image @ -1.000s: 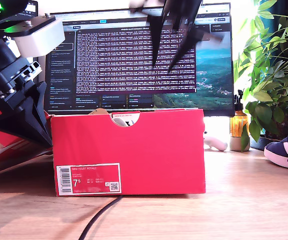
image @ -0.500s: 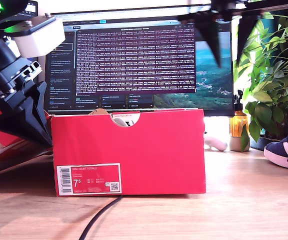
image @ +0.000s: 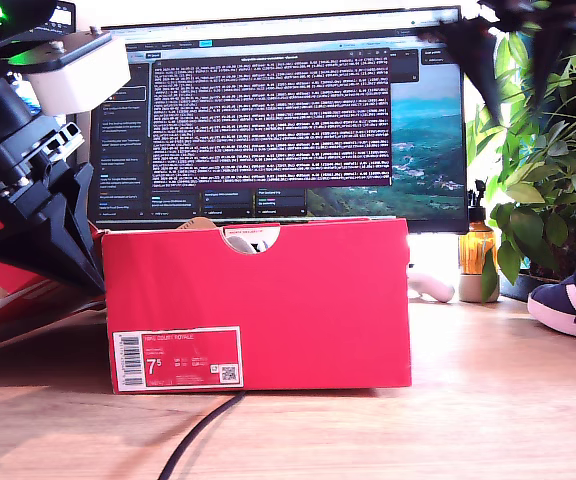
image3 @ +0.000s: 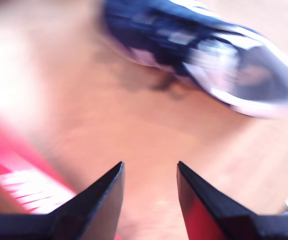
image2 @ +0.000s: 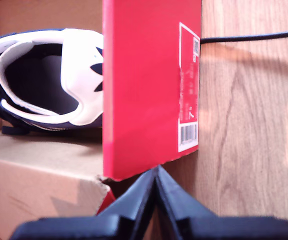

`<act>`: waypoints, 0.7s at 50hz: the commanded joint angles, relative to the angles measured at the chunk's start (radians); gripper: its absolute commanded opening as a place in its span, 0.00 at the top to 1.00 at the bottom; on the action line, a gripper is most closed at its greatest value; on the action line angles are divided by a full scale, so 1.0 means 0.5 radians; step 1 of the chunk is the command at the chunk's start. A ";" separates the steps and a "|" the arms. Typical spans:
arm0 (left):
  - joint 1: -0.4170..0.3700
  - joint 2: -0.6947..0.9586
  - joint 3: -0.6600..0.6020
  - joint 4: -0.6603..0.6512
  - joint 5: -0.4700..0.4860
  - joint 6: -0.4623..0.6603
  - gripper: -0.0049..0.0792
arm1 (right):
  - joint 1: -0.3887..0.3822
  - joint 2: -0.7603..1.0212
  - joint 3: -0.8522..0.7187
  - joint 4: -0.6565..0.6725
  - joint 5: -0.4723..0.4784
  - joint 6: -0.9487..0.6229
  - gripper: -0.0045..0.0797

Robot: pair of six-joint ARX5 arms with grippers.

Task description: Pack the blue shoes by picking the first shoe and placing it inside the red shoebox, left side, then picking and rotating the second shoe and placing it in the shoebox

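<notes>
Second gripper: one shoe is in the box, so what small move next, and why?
Probably lower my second gripper toward the shoe on the table. Its jaws are open and empty, the shoe lies ahead of them, and the other shoe already sits inside the red shoebox.

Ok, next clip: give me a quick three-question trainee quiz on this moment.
1. True or false: one shoe already lies inside the box.
2. Where is the other shoe? A) on the table B) in the box too C) held in the air
3. Fill in: my first gripper is ____.
Key: 1 true; 2 A; 3 shut.
</notes>
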 commanded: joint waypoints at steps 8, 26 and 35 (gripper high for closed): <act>-0.002 0.023 0.005 0.043 0.010 -0.008 0.96 | -0.163 -0.201 -0.385 -0.008 -0.038 0.124 0.58; -0.002 0.023 0.005 0.043 0.010 -0.008 0.96 | -0.445 -0.357 -0.573 -0.008 -0.068 0.121 0.38; -0.002 0.023 0.005 0.042 0.011 -0.008 0.96 | -0.578 -0.356 -0.630 -0.008 -0.087 0.116 0.38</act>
